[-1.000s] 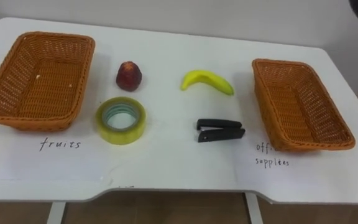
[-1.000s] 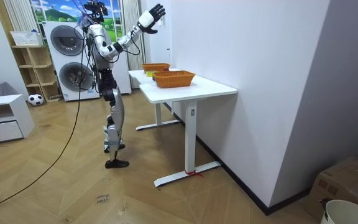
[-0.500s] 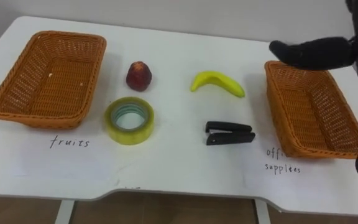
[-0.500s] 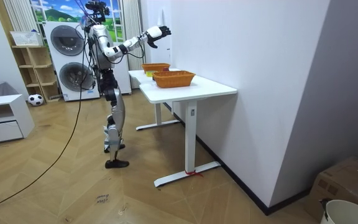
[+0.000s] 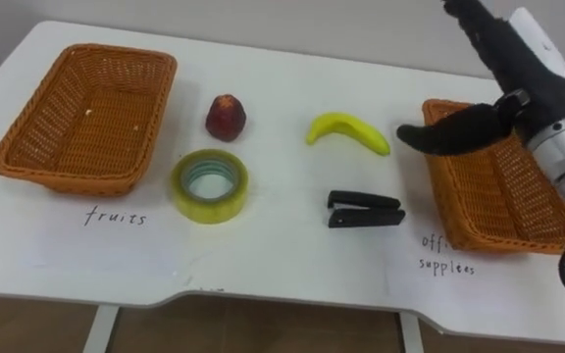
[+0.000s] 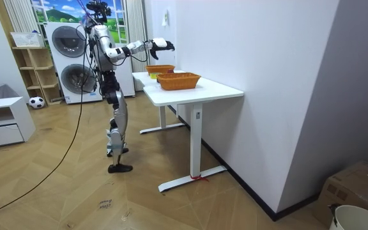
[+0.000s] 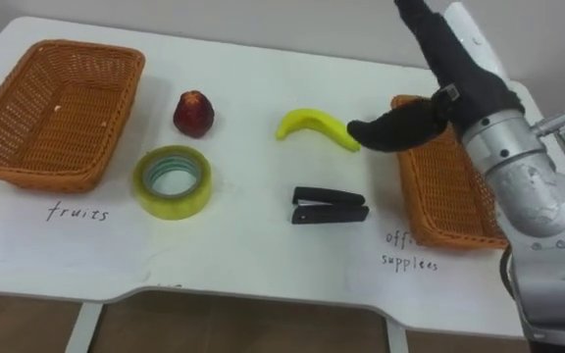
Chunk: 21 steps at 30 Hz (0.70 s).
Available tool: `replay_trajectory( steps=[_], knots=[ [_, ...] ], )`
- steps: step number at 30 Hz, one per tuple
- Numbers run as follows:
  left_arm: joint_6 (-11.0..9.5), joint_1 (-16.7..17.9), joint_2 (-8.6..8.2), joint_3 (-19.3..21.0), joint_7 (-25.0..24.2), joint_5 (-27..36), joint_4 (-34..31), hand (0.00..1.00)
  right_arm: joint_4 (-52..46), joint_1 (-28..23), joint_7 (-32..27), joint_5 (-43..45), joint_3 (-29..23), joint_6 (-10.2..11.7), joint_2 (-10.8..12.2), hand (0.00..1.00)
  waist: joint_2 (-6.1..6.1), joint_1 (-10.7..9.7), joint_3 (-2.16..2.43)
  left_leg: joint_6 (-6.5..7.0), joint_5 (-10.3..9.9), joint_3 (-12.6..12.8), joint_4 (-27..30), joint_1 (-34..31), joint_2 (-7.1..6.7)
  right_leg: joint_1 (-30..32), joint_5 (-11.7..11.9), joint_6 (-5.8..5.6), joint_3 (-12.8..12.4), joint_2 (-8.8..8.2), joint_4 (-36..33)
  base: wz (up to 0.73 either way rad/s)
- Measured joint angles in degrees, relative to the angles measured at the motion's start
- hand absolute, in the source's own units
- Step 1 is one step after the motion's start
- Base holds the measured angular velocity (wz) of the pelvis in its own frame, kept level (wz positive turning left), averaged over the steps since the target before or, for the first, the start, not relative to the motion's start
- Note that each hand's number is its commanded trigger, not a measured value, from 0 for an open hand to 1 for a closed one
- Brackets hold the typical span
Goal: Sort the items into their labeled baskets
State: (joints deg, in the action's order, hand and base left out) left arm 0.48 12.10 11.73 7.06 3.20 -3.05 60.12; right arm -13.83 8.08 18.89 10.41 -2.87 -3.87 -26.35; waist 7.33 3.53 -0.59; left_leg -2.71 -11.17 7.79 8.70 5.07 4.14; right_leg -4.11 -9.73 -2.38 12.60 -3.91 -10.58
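On the white table (image 5: 273, 255) a yellow banana (image 5: 349, 131) and a dark red fruit (image 5: 226, 117) lie toward the back. A yellow tape roll (image 5: 210, 185) and a black stapler (image 5: 364, 208) lie nearer the front. An empty wicker basket (image 5: 37, 132) labelled fruits stands at the left. A second empty wicker basket (image 5: 498, 196) labelled office supplies stands at the right. My right hand (image 5: 520, 88) hovers open above that basket's left rim, its straight fingers pointing away and its thumb reaching toward the banana's right end. It holds nothing.
In the room view I stand at the table's long front side with my right arm (image 6: 133, 47) stretched out over it. Washing machines (image 6: 69, 61) and a shelf are behind me. A wall runs along the table's far edge.
My right hand has come down from a raised position to well above the right basket's left rim, near the banana. The things on the table have not moved.
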Motion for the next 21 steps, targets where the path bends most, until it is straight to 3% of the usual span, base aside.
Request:
replay_trajectory(
  steps=[8,21],
  knots=[
    [0.01,-0.03,0.37,-1.05,0.32,0.11,-0.61,0.00,-0.01,-0.35,6.83,1.26,2.73,-1.81,0.01,0.00,0.31,0.28,0.19,0.00,0.00,-0.25,0.44,-0.26,-0.01,0.05,0.06,0.09,0.03,-0.02,0.00,0.02],
    [0.04,-1.66,0.72,-2.97,0.18,0.27,1.89,0.00,2.96,-3.59,12.79,6.38,4.07,-3.16,0.14,0.00,-0.46,1.37,-0.40,0.00,0.00,-0.95,0.76,-0.34,-0.03,-0.68,0.06,0.09,0.36,-0.02,0.05,0.03]
  ],
)
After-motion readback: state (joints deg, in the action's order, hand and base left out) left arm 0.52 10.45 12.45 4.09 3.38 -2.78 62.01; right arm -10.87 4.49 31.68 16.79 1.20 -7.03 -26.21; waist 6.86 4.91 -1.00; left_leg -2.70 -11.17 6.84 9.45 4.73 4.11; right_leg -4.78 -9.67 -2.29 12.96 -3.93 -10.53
